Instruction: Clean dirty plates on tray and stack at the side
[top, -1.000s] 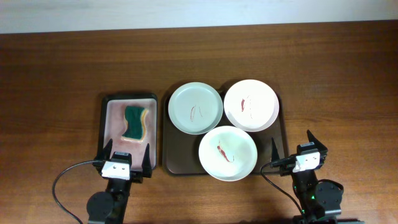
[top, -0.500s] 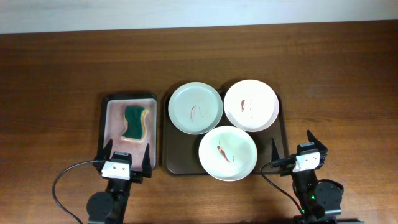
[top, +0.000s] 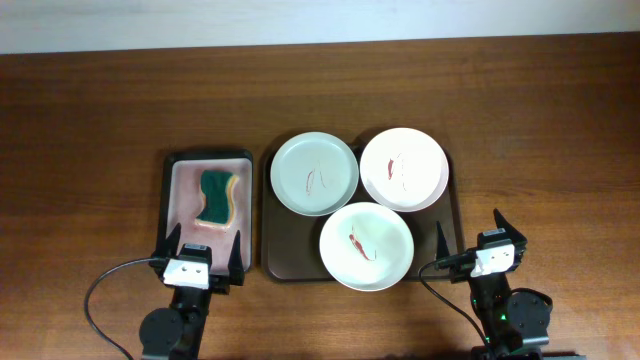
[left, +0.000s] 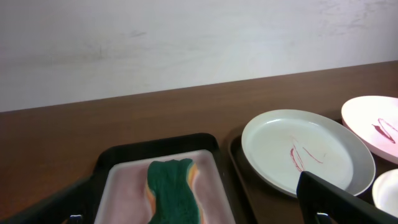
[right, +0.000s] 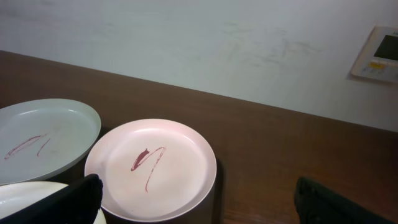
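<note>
A dark brown tray (top: 285, 250) holds three plates with red smears: a pale green plate (top: 314, 174) (left: 308, 150) (right: 37, 140), a pink plate (top: 403, 168) (right: 152, 167) and a white plate (top: 366, 245). A green-and-yellow sponge (top: 215, 197) (left: 174, 191) lies in a small black tray (top: 168, 195) with a pink liner. My left gripper (top: 202, 248) (left: 199, 211) is open and empty at the small tray's near edge. My right gripper (top: 467, 232) (right: 199, 202) is open and empty by the tray's near right corner.
Brown wooden tabletop (top: 90, 120) extends on both sides and behind the trays. A pale wall (left: 186, 37) lies behind the table. A white wall panel (right: 378, 53) shows at the far right. Cables (top: 95, 295) run near the arm bases.
</note>
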